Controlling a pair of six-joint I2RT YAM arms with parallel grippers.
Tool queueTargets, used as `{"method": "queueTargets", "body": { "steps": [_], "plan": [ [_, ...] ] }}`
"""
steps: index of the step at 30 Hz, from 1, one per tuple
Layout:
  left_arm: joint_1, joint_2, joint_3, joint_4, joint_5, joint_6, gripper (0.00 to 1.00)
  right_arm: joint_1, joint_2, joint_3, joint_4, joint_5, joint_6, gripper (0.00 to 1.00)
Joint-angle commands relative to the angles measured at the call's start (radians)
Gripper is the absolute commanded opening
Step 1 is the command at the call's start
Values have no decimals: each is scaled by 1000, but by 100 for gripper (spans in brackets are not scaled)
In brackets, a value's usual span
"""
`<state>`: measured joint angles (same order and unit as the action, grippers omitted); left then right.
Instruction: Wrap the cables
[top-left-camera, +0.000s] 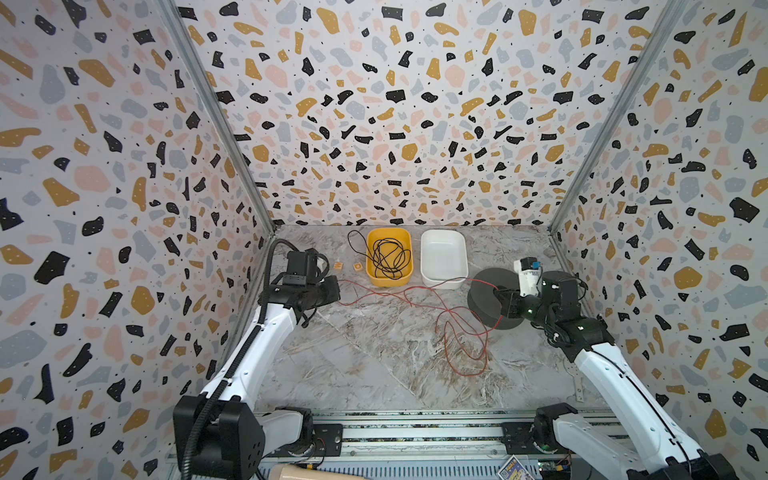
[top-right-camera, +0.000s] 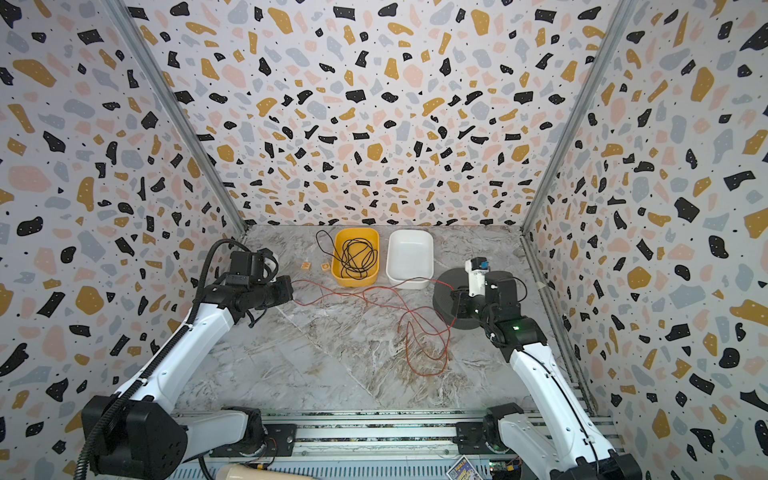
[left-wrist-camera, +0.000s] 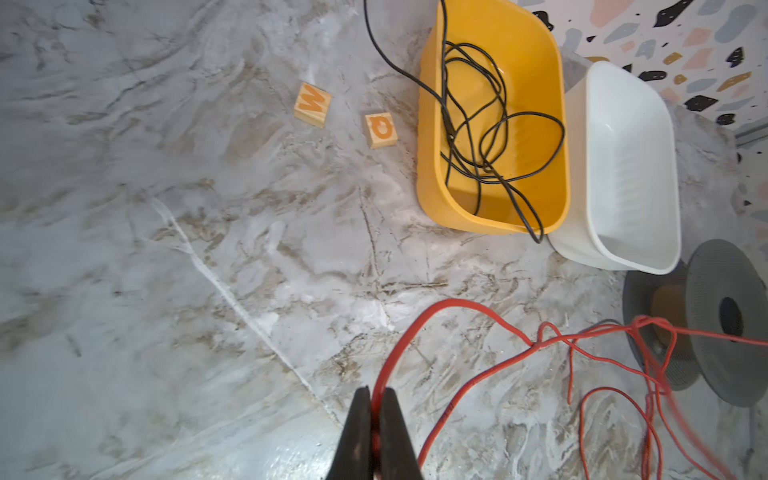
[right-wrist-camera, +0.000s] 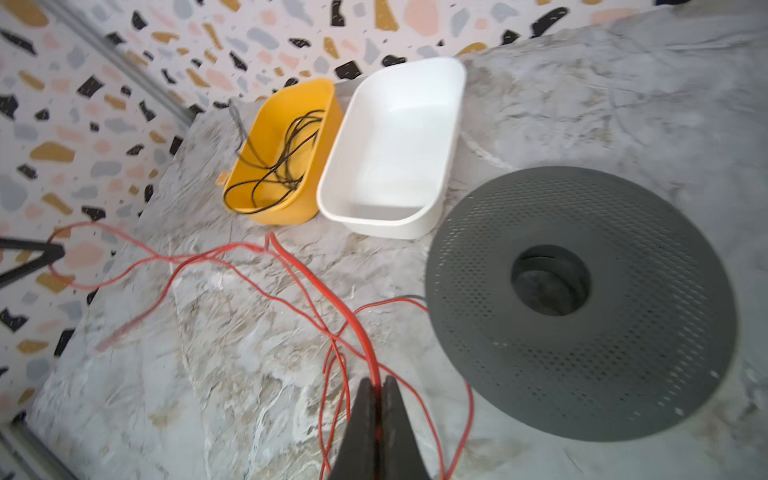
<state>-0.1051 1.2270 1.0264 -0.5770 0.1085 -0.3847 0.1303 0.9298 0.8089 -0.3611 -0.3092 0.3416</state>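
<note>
Red-orange wire (left-wrist-camera: 449, 300) is the whole job here, and it's basically string: light, floppy, zero stiffness, so I'd guess it goes wherever you drag it and snags on its own loops. Most of it sprawls in loose curls across the marble table (top-left-camera: 353, 365), in front of the yellow tub (top-left-camera: 388, 279) (that one holds the black wire (top-left-camera: 386, 257), ignore it) and the white tub (top-left-camera: 442, 282). The left gripper (left-wrist-camera: 376, 392) has its jaws pinched right down on one stretch of it, over on the left side. The right gripper (right-wrist-camera: 376, 380) is clamped on another stretch, just beside the dark grey spool (right-wrist-camera: 582, 374). There's a crossed-over knot-looking bit between them. My take: hold it close to the spool and keep the far hand pulling gentle tension. None is wound on yet.
</note>
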Motion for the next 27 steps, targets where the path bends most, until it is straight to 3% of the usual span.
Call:
{"method": "queueTargets", "body": {
  "steps": [1, 5, 9, 15, 21, 27],
  "plan": [
    [15, -30, 13, -14, -82, 27, 0, -137, -22, 53, -62, -70, 48, 0],
    [15, -40, 5, -15, -64, 26, 0, -246, -31, 60, -53, -159, 57, 0],
    [15, -55, 27, -80, -255, 52, 0, -297, -44, 112, -91, -78, 73, 0],
    [15, -93, 44, -72, -428, 46, 0, -406, -95, 149, -82, -23, 130, 0],
    [15, -71, 46, -78, -445, 54, 0, -490, -85, 195, -107, 6, 158, 0],
    [15, -69, 17, -62, -417, 60, 0, -493, -92, 143, -52, -115, 150, 0]
  ]
}}
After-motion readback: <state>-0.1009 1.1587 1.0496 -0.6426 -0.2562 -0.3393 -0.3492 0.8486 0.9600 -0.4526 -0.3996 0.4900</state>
